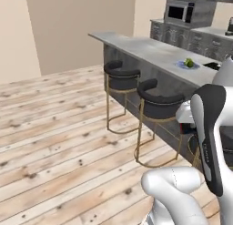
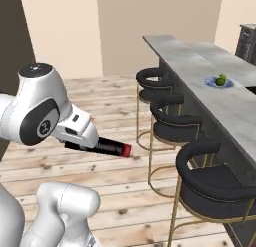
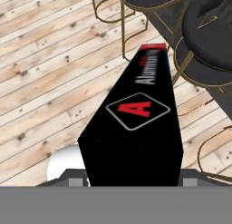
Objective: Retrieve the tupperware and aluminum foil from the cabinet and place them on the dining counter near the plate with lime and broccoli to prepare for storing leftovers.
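The jaws (image 3: 133, 180) are standing fairly wide and clamping the near end of the aluminum foil box (image 3: 138, 109), a long black carton with red lettering (its red end cap is pointing away from the hand). The box is riding above the wooden floor (image 1: 54, 128), well short of the stools (image 2: 172, 118). Beyond them the table (image 2: 210, 76) is carrying the plate (image 2: 217, 83) with the lime on it. Judging from this, the foil is fetched but not yet set down, and the tupperware is either still waiting or out of sight.
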You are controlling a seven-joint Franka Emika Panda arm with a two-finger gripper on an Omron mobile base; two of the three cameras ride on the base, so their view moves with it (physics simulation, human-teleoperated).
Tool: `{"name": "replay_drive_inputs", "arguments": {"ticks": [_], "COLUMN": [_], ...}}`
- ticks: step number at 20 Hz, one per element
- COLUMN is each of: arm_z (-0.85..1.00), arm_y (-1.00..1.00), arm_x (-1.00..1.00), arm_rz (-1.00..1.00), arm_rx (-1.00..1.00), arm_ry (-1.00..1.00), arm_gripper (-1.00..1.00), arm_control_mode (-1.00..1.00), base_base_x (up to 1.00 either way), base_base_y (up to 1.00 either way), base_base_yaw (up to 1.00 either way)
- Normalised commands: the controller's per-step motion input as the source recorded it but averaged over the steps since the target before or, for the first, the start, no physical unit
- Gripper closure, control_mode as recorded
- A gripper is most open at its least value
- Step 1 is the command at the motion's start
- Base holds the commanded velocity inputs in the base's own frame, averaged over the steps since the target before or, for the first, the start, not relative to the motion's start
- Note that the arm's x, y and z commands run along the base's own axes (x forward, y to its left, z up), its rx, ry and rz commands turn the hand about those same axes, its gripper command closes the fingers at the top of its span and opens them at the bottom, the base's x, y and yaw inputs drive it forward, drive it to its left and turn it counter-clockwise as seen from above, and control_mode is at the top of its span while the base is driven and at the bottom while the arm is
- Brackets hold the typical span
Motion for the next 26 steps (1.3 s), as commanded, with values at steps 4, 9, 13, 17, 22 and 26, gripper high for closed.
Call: {"name": "replay_drive_inputs", "arguments": {"ticks": [4, 9, 13, 17, 22, 26], "arm_z": [0.0, 0.0, 0.0, 0.0, 0.0, 0.0], "arm_y": [0.0, 0.0, 0.0, 0.0, 0.0, 0.0], "arm_x": [0.0, 0.0, 0.0, 0.0, 0.0, 0.0], "arm_rz": [0.0, 0.0, 0.0, 0.0, 0.0, 0.0], "arm_rx": [0.0, 0.0, 0.0, 0.0, 0.0, 0.0], "arm_ry": [0.0, 0.0, 0.0, 0.0, 0.0, 0.0], "arm_gripper": [1.0, 1.0, 1.0, 1.0, 1.0, 1.0], "arm_control_mode": [1.0, 1.0, 1.0, 1.0, 1.0, 1.0], "base_base_x": [0.84, 0.88, 0.91, 0.91, 0.87, 0.84], "base_base_y": [0.65, 0.59, 0.4, 0.43, 0.32, 0.3], "base_base_yaw": [-0.52, -0.52, -0.54, -0.54, -0.55, -0.54]}}
